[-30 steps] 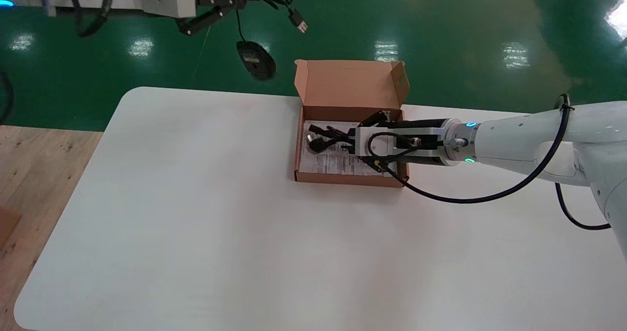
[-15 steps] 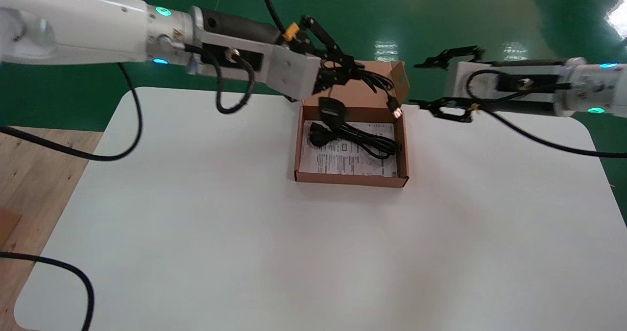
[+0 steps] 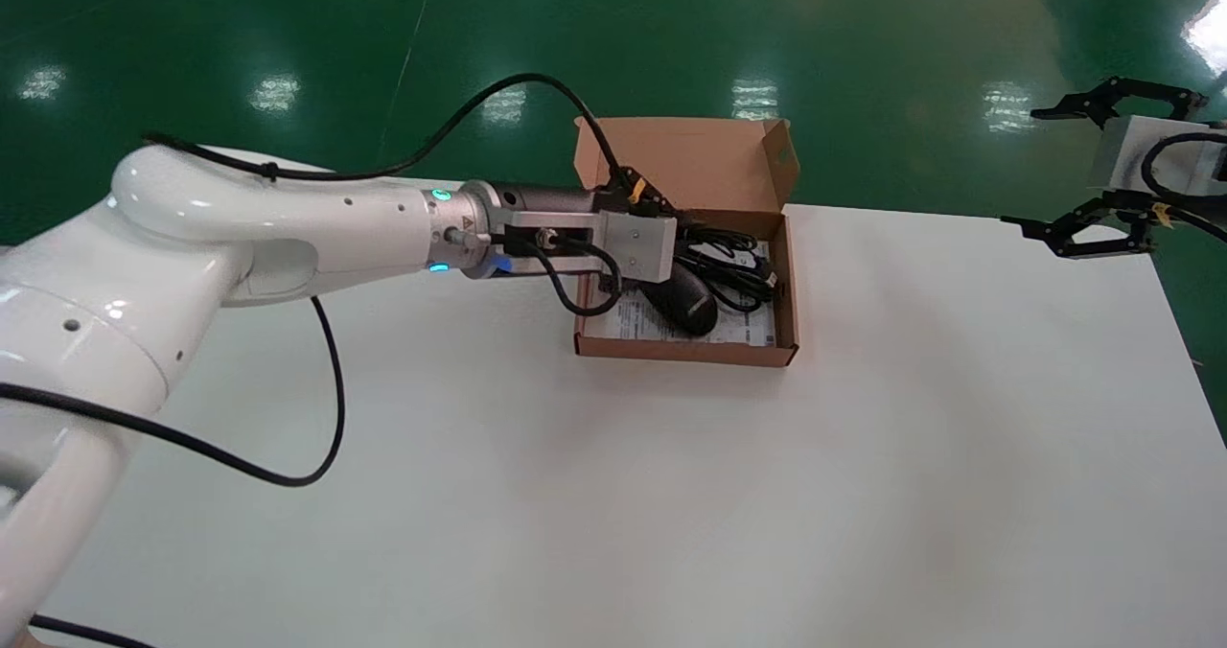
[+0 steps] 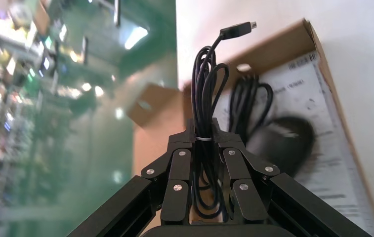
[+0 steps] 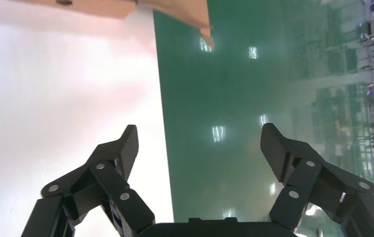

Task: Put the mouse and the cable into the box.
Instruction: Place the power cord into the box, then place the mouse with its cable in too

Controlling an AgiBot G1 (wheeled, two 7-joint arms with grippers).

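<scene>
1. Head view: box [image 3: 686,353] sits at the desk's [image 3: 479,485] far edge, lid up. Reaching in over its left wall is the left gripper [image 3: 692,245], fingers hidden here. Inside, the mouse [image 3: 682,308] lies by the near wall, just nearer than the claw, and the cable [image 3: 743,279] lies coiled by the right wall. Off the desk's far right corner hangs the right gripper [image 3: 1021,167], well apart, so the left arm is the nearer
2. Left wrist view: left gripper [image 4: 203,136] is clamped narrow on the mouse cord [image 4: 205,89], a tied bundle. Its long axis runs straight out from the jaws, plug [image 4: 236,30] leading, with the mouse [image 4: 281,143] beside it. Judgement: letting go should drop it inside, though whether the plug overhangs the box wall [image 4: 278,45] cannot be told
3. Right wrist view: right gripper [image 5: 199,143] is spread wide and empty over the desk's edge
</scene>
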